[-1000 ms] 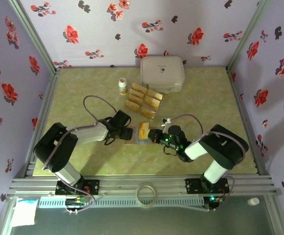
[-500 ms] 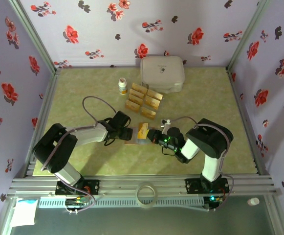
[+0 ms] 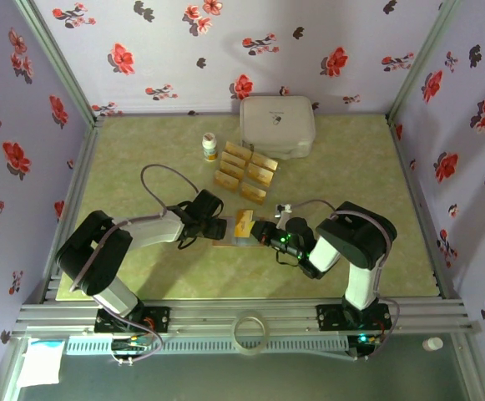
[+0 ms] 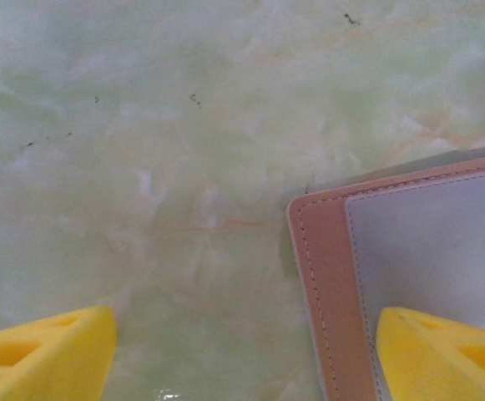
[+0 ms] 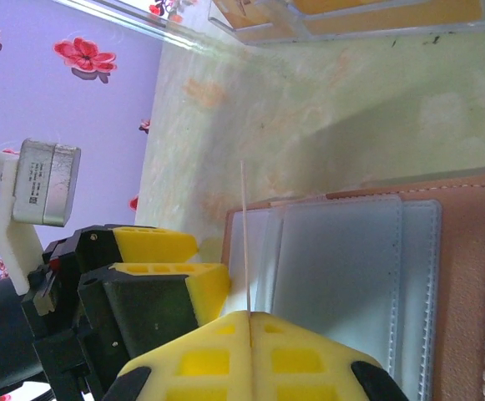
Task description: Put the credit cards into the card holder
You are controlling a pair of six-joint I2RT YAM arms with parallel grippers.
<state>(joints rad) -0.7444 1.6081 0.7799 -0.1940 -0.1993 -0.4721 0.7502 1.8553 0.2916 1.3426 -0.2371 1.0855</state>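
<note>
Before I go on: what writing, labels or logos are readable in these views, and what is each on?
Nothing reads clearly enough to quote.
On the white box: a small dark mark on the lid, too small to read.
On the small bottle: a label, too small to read.
On the grey module in the right wrist view: fine print, too blurred to read.
On the credit cards: no legible print.

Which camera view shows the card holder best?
The right wrist view: the card holder lies open there, its grey pockets and stitched pink edge sharp. The top external view shows it small, with little detail. The left wrist view shows one corner of it.
</note>
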